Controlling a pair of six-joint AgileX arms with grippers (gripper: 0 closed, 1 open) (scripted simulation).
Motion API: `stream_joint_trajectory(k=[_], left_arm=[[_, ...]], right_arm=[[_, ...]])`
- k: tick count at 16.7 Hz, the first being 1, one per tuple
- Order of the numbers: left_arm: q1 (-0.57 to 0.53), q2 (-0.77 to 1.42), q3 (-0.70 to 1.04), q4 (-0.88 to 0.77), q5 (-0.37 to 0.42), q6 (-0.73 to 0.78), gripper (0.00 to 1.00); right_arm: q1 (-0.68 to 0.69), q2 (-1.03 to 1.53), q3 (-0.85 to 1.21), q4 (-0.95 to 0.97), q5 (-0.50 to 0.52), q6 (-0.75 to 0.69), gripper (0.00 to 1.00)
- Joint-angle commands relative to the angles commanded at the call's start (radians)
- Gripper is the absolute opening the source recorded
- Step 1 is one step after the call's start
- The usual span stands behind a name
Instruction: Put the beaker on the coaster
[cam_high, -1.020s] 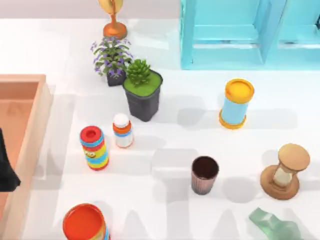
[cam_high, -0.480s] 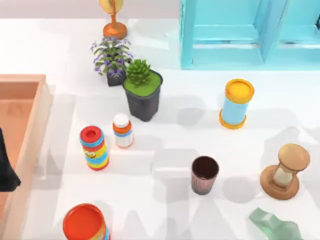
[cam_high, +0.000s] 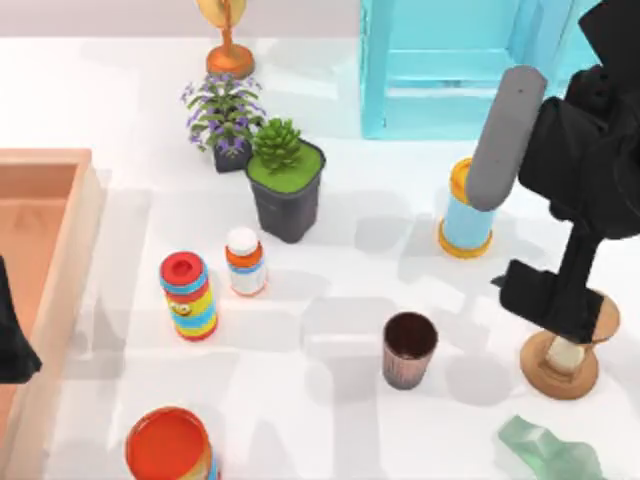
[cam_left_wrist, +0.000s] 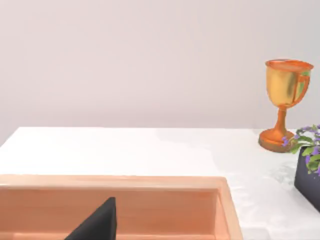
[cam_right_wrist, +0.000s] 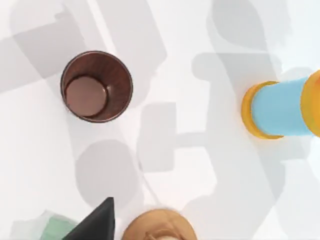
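Observation:
The beaker (cam_high: 409, 350) stands upright on the white table, front of centre; it is a small tapered cup with a dark maroon inside and ribbed grey-brown sides. From above, the right wrist view looks into the beaker (cam_right_wrist: 96, 86). My right gripper (cam_high: 548, 296) hangs above the table to the beaker's right, over the hourglass and apart from the beaker. Its black arm covers part of the blue canister. My left gripper (cam_high: 12, 345) is parked at the left edge over the wooden tray. The coaster is out of view.
A wooden hourglass (cam_high: 566, 366) and a pale green piece (cam_high: 545, 450) lie right of the beaker. The blue canister with the yellow top (cam_high: 462, 222) stands behind it. Striped canisters (cam_high: 188, 295), a small bottle (cam_high: 244, 261), potted plants (cam_high: 287, 190), a trophy (cam_high: 228, 50), a cyan shelf (cam_high: 450, 70) and a wooden tray (cam_high: 60, 280) surround it.
My right arm has swung in from the right and now hangs over the hourglass and the blue canister. The beaker and the left arm have not moved.

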Motion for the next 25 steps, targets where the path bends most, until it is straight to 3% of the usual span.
stream_joint_trajectory(k=[6, 11, 18, 25], left_arm=[[0.0, 0.0, 0.0, 0.0, 0.0, 0.0, 1.0], [0.0, 0.0, 0.0, 0.0, 0.0, 0.0, 1.0], [0.0, 0.0, 0.0, 0.0, 0.0, 0.0, 1.0], [0.0, 0.0, 0.0, 0.0, 0.0, 0.0, 1.0]], right_arm=[[0.137, 0.428, 0.316, -0.291, -0.016, -0.127, 1.0], [0.166, 0.544, 0.397, -0.378, -0.019, -0.155, 1.0], [0.164, 0.549, 0.357, -0.336, -0.018, -0.155, 1.0], [0.169, 0.612, 0.124, -0.031, -0.018, -0.15, 1.0]])
